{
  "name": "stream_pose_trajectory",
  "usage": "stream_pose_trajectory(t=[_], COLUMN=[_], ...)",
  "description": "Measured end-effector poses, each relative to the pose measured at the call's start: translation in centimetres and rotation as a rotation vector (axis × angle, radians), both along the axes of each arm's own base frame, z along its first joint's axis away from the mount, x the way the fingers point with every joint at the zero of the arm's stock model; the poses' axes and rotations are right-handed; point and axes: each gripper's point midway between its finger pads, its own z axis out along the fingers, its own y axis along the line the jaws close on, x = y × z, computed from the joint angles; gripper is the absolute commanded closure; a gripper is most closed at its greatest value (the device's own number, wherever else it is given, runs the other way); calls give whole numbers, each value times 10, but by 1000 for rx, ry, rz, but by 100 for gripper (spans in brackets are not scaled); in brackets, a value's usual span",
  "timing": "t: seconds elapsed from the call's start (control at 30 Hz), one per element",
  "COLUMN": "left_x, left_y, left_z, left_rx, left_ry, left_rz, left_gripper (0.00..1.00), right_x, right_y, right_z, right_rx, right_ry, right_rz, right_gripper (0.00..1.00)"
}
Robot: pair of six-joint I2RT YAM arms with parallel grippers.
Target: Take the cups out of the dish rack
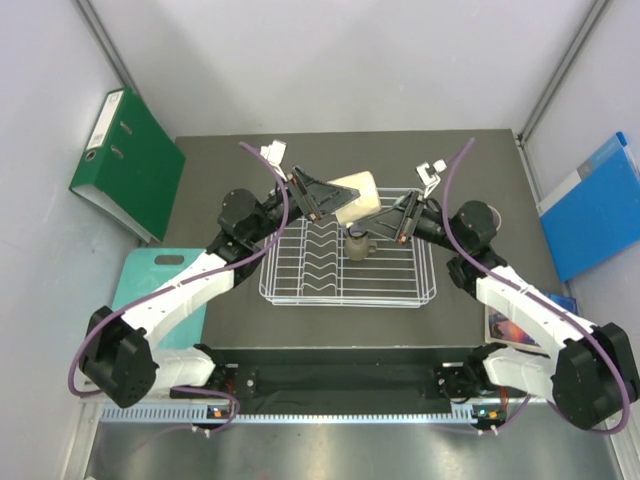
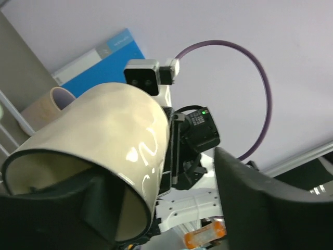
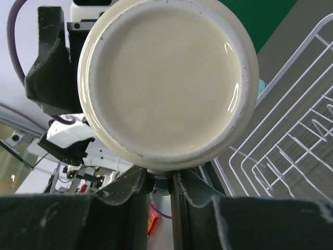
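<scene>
The white wire dish rack (image 1: 345, 285) stands mid-table. A small olive-tan mug (image 1: 357, 244) stands in it. The cream mug (image 1: 356, 191) hangs on its side above the rack's far edge, between both grippers. My right gripper (image 1: 392, 219) is shut on the mug's handle; in the right wrist view (image 3: 161, 179) the mug base (image 3: 166, 78) fills the frame. My left gripper (image 1: 322, 198) is open: one finger (image 2: 99, 208) sits inside the mug's mouth (image 2: 104, 135), and the other finger (image 2: 260, 198) stands clear of its wall. A pale pinkish cup (image 2: 49, 104) shows behind.
A green binder (image 1: 125, 160) leans at far left and a teal board (image 1: 150, 285) lies left of the rack. A blue folder (image 1: 595, 205) leans at right. A printed card (image 1: 510, 325) lies by the right arm.
</scene>
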Motion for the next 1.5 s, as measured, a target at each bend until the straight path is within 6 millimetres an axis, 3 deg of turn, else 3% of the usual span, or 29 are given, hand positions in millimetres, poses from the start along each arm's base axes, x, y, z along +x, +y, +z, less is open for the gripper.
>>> stream_pose_trajectory(t=[0.03, 0.07, 0.23, 0.4, 0.43, 0.5, 0.57, 0.67, 0.7, 0.77, 0.8, 0.93, 1.03, 1.23, 1.4, 1.5], left_x=[-1, -2, -2, -4, -4, -3, -3, -5, -4, -3, -2, 11, 20, 39, 65, 93], left_y=[0, 0, -1, -2, -3, -5, -6, -8, -8, -9, -9, -12, -13, -3, 27, 63], left_z=[1, 2, 1, 4, 3, 1, -2, 0, -1, -3, -5, -17, -16, -5, -22, -45], left_rx=[-6, -7, -8, -22, -21, -20, -20, -21, -20, -11, -1, 111, 199, 396, 604, 773], left_ry=[-1, -3, -6, -13, -11, -5, 5, -25, -24, -22, -16, 33, 27, -14, 45, 149], left_rz=[-4, -8, -16, -33, -37, -43, -53, -59, -59, -55, -51, -9, 24, 128, 293, 427], left_gripper=[58, 60, 56, 59, 62, 78, 100, 100, 100, 100, 100, 100, 100, 100, 100, 100], right_x=[-1, -1, -2, -3, -4, -4, -4, -4, -3, -1, 0, 8, 17, 35, 57, 67], right_y=[1, 2, 3, 6, 8, 10, 12, 13, 13, 13, 13, 7, -3, -29, -59, -75], right_z=[0, -1, 7, 8, 8, 8, 7, 2, 1, -2, -4, -7, 1, 19, 3, -11], right_rx=[-1, -1, 4, 3, 0, -5, -12, -29, -37, -62, -91, -197, -271, -369, -540, -650], right_ry=[0, -3, -36, -44, -45, -47, -47, -15, -13, -5, -11, -45, -87, -148, -92, -51], right_rz=[4, 6, 7, 12, 17, 23, 22, 28, 24, 14, 7, -63, -151, -336, -510, -580], right_gripper=[100, 100, 100, 100, 100, 100, 100, 98, 79, 64, 49, 32, 27, 28, 32, 32])
